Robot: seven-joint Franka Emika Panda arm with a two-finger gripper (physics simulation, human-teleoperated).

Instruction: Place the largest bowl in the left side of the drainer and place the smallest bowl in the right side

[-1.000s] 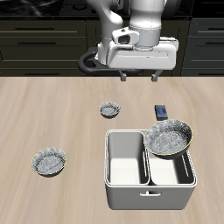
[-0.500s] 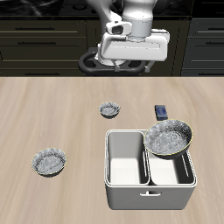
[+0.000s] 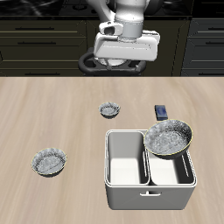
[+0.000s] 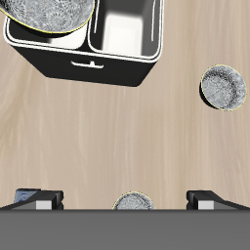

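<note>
Gripper (image 3: pixel 125 70) empty, jaws spread, has lifted up and back from the drainer (image 3: pixel 149 188). Largest bowl (image 3: pixel 169 137) sits tilted on its rim; smallest bowl (image 3: pixel 109 109) beyond the drainer is next.

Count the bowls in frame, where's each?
3. The largest bowl rests on one compartment of the drainer; the smallest bowl sits farther back on the table; a mid-sized bowl sits apart toward the front. None looks hidden.
</note>
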